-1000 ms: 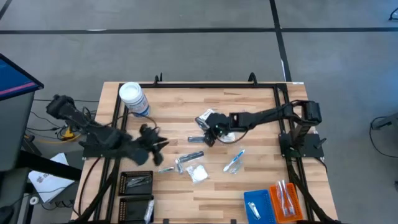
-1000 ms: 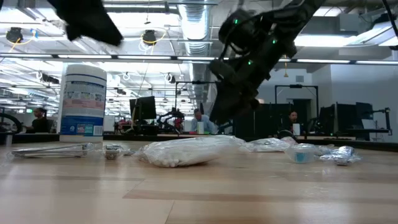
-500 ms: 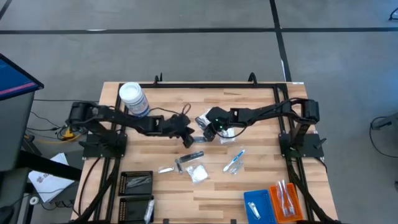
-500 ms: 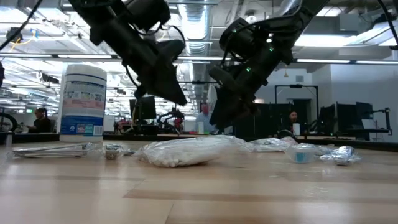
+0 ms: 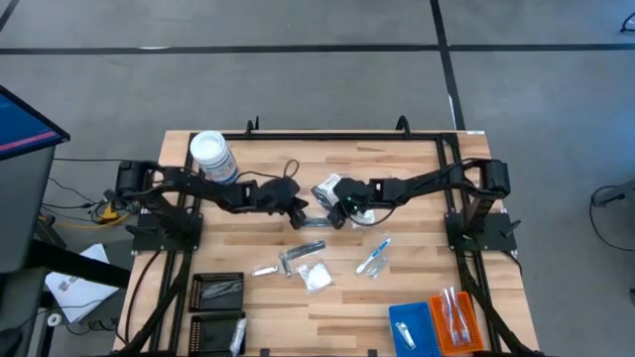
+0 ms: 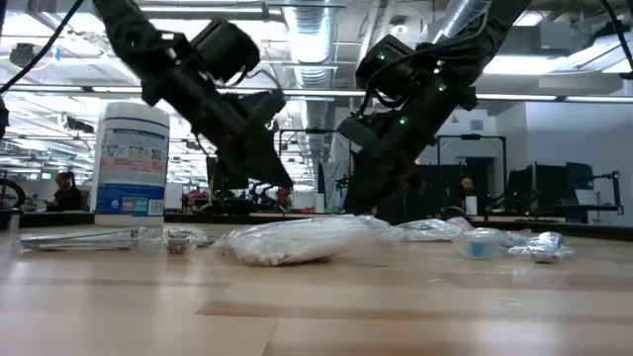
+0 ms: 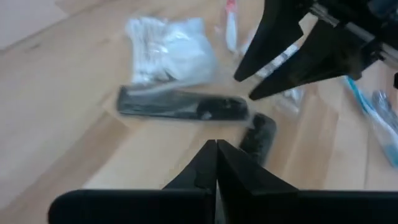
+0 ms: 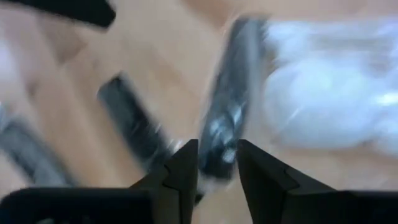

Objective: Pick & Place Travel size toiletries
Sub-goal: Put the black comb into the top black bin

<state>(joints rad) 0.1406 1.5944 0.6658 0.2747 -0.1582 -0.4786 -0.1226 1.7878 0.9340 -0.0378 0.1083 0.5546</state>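
Observation:
Travel size toiletries lie scattered on the wooden table [image 5: 397,159]: a white sachet [image 5: 326,187], a wrapped dark stick [image 7: 180,106], a white packet [image 5: 317,277], a clear-wrapped blue toothbrush [image 5: 374,256] and small silvery pieces [image 5: 288,260]. My right gripper [image 8: 217,163], reaching in from the right, is narrowly open, slanting down, its fingers on either side of a second dark stick [image 8: 227,118]. My left gripper [image 7: 216,148], shut with nothing in it, hovers just left of it [image 5: 301,214], above the table. My right gripper stands with one finger [image 8: 185,167] on each side of the dark stick's near end [image 8: 216,146], coming down at a slant, fingers along the stick. The stick lies on the table. Whether the fingers touch it I cannot tell.
A big white-lidded jar [image 5: 211,157] stands at the far left. Two black trays [image 5: 216,291] sit at the near left; a blue tray [image 5: 408,327] and an orange tray [image 5: 454,319] sit at the near right. The two grippers are close together at mid-table.
My left arm has swung from farther left above the bare table toward the table's middle and come down, its fingers closing, ending beside my right gripper. My right gripper has stayed over the dark stick.

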